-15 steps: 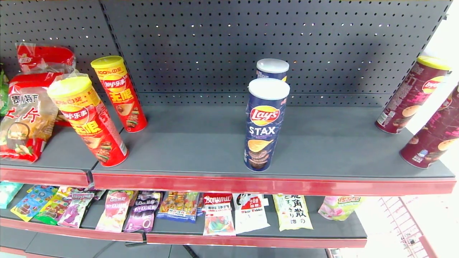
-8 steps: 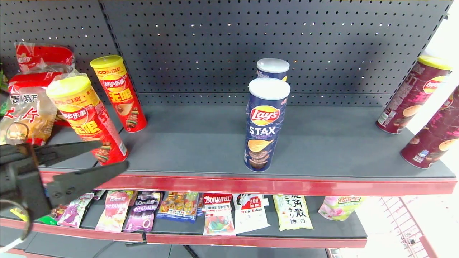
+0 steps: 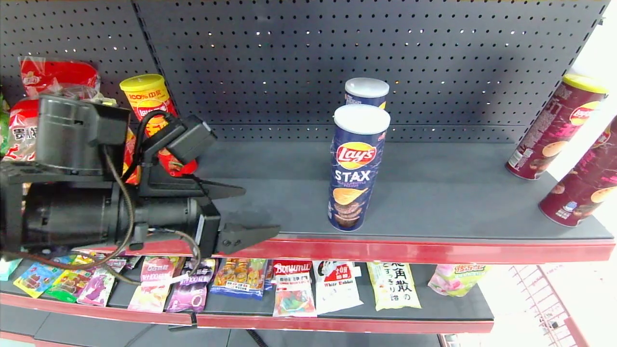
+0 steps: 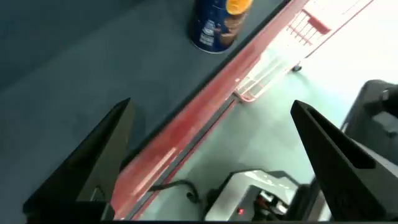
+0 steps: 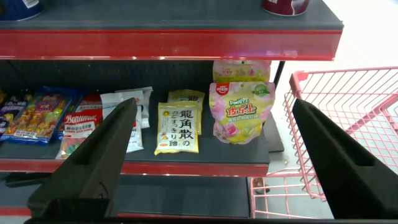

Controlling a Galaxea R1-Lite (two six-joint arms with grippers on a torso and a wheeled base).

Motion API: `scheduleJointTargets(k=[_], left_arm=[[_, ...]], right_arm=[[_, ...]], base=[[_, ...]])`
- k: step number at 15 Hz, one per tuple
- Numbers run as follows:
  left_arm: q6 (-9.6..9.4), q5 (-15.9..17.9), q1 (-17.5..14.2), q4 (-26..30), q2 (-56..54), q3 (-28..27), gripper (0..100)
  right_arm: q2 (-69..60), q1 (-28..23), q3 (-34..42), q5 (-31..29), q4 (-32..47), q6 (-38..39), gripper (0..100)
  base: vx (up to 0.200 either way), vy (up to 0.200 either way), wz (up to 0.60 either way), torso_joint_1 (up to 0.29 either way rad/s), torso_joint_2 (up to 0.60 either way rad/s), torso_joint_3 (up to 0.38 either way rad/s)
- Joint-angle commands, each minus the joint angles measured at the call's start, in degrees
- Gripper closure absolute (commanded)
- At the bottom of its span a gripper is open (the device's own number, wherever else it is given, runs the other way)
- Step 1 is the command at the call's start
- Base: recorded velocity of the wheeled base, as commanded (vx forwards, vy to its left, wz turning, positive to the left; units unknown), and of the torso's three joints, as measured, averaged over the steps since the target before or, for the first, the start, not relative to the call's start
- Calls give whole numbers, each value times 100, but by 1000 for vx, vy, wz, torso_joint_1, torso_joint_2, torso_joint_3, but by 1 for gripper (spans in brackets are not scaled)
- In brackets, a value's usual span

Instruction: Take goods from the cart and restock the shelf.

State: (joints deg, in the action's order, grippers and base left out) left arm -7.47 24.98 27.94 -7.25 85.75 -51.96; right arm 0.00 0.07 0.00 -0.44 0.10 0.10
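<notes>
The dark grey shelf (image 3: 434, 207), red-lipped with a pegboard back (image 3: 289, 58), carries a blue chip can (image 3: 356, 166) near its front edge. The left gripper (image 3: 260, 211) hangs spread and empty left of the can. The right gripper (image 5: 211, 109), spread and empty too, faces the candy bags on the lower shelf.

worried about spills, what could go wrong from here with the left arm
The open, empty left jaws point at the tall blue cardboard crisp can standing by the shelf's red front lip; a push could topple it off. The arm crowds the red yellow-lidded crisp can and could knock it.
</notes>
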Motion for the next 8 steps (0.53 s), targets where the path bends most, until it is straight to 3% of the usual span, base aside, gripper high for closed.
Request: scheduleJointTargets(k=[1,4,6,8], left_arm=[[-26,-28,168,13,777,-570,0],[-70,-28,432,31,1093,-728,0],[-255,-46,414,31,1251,-728,0],[-281,-116,352,31,1286,-719,0]], right_arm=[[9,1,0,0,-1,-1,0],[9,1,0,0,-1,-1,0],[9,1,0,0,-1,-1,0],[9,1,0,0,-1,-1,0]], base=[[0,0,0,0,0,0],[0,0,0,0,0,0],[0,0,0,0,0,0],[0,0,0,0,0,0]])
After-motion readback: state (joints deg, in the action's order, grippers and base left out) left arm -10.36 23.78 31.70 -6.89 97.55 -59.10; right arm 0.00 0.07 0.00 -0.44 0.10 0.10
